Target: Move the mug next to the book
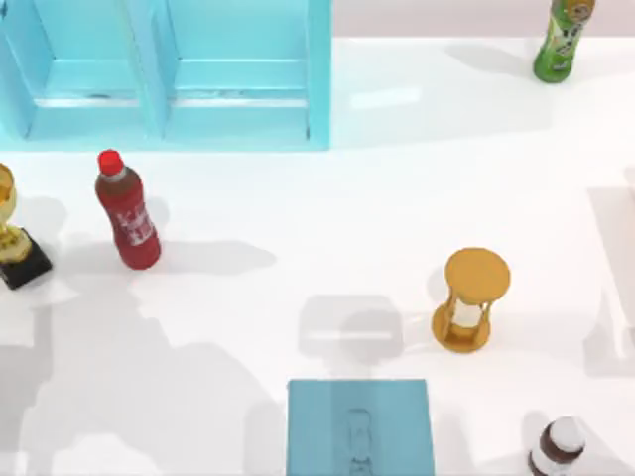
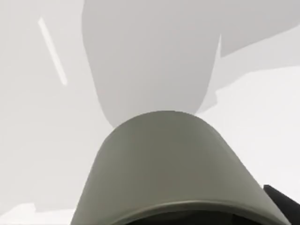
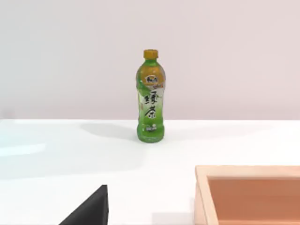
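Left wrist view: the mug [image 2: 168, 159] sits right under the camera. It is a plain greyish-beige cylinder, matte and smooth, with a darker rim along the picture's lower edge, and it hangs over bare white surface where a broad soft shadow lies. A dark sliver [image 2: 281, 204] beside the rim may belong to the left gripper. I cannot tell whether its jaws are pinching the mug.

In the top view the book [image 1: 359, 426] lies flat at the near edge. It is a teal rectangle with a faint outlined figure, its long axis running away from the edge. A grey shadow patch [image 1: 347, 332] lies just beyond the book's far side, left of the wooden hourglass [image 1: 468, 300]. I judge the mug to be off to the left, out of the top view, so it likely needs to come down beside the book, clear of the cover.

The right arm is parked facing the green tea bottle [image 3: 150, 101] at the far right, and I cannot tell how its jaws stand.
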